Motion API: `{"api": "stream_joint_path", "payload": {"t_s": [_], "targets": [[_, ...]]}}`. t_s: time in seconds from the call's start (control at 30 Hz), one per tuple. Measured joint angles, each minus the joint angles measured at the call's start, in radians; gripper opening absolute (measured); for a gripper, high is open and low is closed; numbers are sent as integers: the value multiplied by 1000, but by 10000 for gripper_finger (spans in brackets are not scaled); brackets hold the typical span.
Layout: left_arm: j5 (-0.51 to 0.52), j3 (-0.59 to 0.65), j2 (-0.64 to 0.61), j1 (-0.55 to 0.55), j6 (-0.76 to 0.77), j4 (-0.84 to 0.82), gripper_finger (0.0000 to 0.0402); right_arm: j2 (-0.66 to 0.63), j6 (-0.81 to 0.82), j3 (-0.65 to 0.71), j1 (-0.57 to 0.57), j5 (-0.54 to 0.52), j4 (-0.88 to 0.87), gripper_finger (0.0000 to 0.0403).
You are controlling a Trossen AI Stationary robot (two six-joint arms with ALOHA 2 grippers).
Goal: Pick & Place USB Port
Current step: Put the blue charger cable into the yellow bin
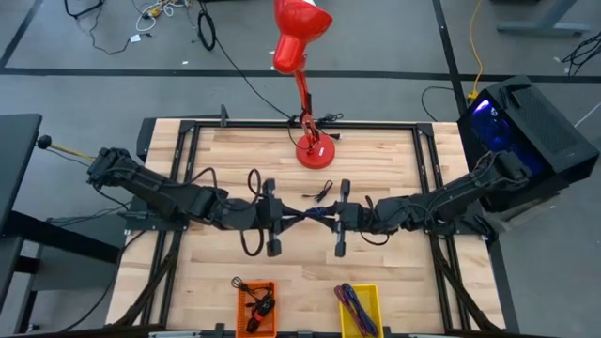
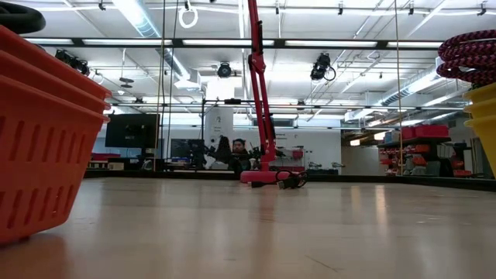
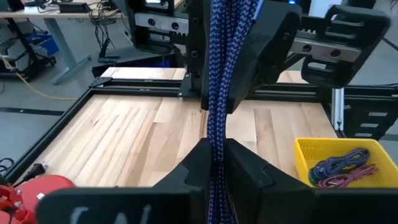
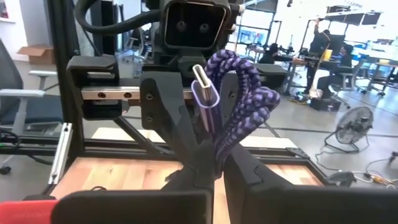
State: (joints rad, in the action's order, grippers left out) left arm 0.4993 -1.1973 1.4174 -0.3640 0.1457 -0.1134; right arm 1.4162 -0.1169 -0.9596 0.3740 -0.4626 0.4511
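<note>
Robotics lab — open hall, ceiling strip lights [image 2: 136,12], workbenches [image 4: 367,62].

You see a blue-purple braided USB cable [image 1: 315,213] stretched above the table's middle. Its silver plug [image 4: 203,94] sticks up.

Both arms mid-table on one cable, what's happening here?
The left gripper and right gripper meet above the middle of the table, both shut on the same purple braided USB cable, bunched between them. Its silver plug sticks up in the right wrist view. It looks like a handover or regrasp in the air. The yellow bin already holds cables, the orange bin a dark one; a red lamp stands at the far edge.
</note>
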Motion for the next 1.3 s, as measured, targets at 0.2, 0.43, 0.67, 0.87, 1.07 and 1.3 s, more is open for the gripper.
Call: {"api": "stream_joint_path", "payload": {"t_s": [0.2, 0.43, 0.67, 0.87, 1.07, 1.3], "targets": [[-3, -2, 1, 15, 27, -42, 72, -29, 3, 1, 14, -37, -39, 8], [16, -1, -37, 13, 33, -123, 78, -154, 86, 1, 95, -75, -211, 8], [39, -1, -98, 9, 48, -156, 80, -221, 413, 1, 256, -103, -487, 6], [49, 0, -109, 7, 40, -176, 80, -208, 726, 1, 394, -88, -680, 6], [58, 0, -110, 21, 40, -187, 80, -155, 880, 1, 480, -98, -698, 6], [58, 0, -110, 21, 42, -192, 80, -63, 1061, 1, 517, -8, -700, 6]]}}
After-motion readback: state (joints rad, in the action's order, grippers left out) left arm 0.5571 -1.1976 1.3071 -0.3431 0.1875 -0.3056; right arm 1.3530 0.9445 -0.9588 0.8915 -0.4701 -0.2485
